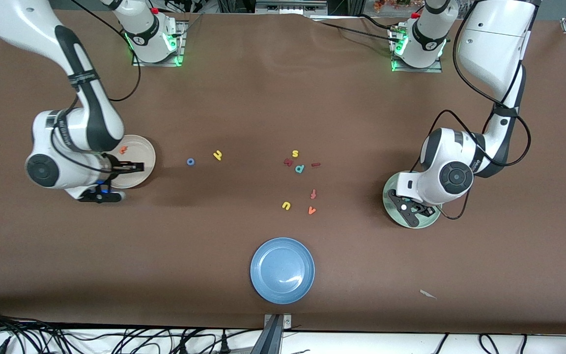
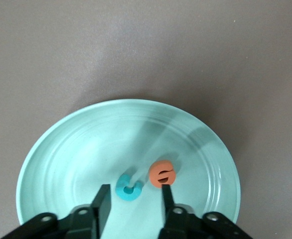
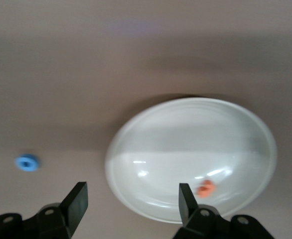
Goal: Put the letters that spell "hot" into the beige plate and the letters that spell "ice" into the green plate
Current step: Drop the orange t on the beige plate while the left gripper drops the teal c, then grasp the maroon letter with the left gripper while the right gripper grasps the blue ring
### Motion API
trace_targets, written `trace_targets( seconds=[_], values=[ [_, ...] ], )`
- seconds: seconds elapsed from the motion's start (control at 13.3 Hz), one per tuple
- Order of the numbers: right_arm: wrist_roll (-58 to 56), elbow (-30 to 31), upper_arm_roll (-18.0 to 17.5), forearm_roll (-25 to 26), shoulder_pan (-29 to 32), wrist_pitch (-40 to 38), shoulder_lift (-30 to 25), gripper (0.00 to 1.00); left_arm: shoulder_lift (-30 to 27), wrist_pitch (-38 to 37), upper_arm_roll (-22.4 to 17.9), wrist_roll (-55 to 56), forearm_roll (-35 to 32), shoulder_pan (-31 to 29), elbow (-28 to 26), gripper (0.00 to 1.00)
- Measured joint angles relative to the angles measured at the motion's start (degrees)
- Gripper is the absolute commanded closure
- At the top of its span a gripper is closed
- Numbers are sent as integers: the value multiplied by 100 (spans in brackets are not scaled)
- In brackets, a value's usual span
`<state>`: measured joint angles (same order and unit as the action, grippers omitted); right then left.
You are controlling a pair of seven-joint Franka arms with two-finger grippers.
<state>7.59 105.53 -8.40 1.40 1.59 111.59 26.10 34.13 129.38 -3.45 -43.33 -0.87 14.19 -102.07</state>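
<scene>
The beige plate (image 1: 144,150) lies at the right arm's end of the table with the orange t (image 1: 124,149) in it. My right gripper (image 1: 135,167) hangs open over that plate's edge (image 3: 186,144), empty, the t (image 3: 205,187) lying close to one fingertip (image 3: 185,195). The green plate (image 1: 390,204) lies at the left arm's end. My left gripper (image 2: 134,201) hovers open just above it, with the teal c (image 2: 129,188) and orange e (image 2: 162,174) lying loose on the plate (image 2: 86,149). The blue o (image 1: 190,161), yellow h (image 1: 217,155) and dark red i (image 1: 316,164) lie on the table.
Mid-table lie a yellow s (image 1: 295,154), a teal p (image 1: 299,168), another dark red letter (image 1: 288,162), a red-orange f (image 1: 313,194), a yellow u (image 1: 286,205) and an orange v (image 1: 312,210). A blue plate (image 1: 282,270) sits nearest the front camera.
</scene>
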Motion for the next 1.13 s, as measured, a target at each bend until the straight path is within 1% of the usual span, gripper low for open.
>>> trace_targets(
  seconds=[0.15,0.23,0.38,0.53,0.68,0.83,0.98,1.13],
  values=[
    [467,4,-345,-3,-56,204,37,18,-126,-20,22,93,3,5,3,0],
    [713,11,-440,-3,-136,340,93,18,-214,-125,71,287,3,11,4,0],
    [1142,45,-479,-4,-373,573,234,18,-394,-461,336,941,4,23,3,0],
    [1472,199,-484,-4,-539,943,358,18,-497,-599,772,1618,4,59,1,0],
    [1587,475,-484,-4,-570,1411,440,18,-497,-593,1215,1912,3,168,-5,0],
    [1668,722,-487,-4,-596,1761,490,18,-474,-538,1584,1953,-3,273,-30,0],
    [1755,809,-489,-4,-635,1851,506,18,-347,-316,1793,1944,-157,414,-82,1],
    [1863,825,-492,-4,-686,1898,518,19,-110,164,1824,1928,-417,599,-153,4]
  ],
)
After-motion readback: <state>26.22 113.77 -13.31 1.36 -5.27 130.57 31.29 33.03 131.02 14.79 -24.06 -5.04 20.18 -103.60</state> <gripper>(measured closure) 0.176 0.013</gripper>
